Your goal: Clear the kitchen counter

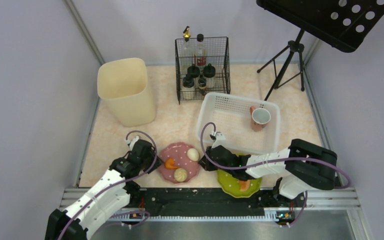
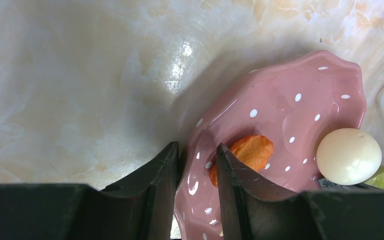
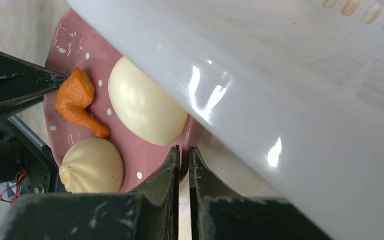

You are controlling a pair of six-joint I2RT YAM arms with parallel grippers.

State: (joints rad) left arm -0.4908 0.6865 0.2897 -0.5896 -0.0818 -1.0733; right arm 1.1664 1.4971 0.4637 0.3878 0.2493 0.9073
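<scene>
Left gripper (image 2: pixel 197 147) part open around pink plate's rim; right gripper (image 3: pixel 184 150) closed on that rim; tilting could roll the egg (image 2: pixel 349 156) ahead off

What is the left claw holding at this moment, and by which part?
The left claw holds nothing yet; it is open around the pink plate's rim, one finger inside beside the orange food, one outside.

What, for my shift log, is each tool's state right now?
Left tool: part open around the pink plate rim.
Right tool: closed on that rim.
</scene>
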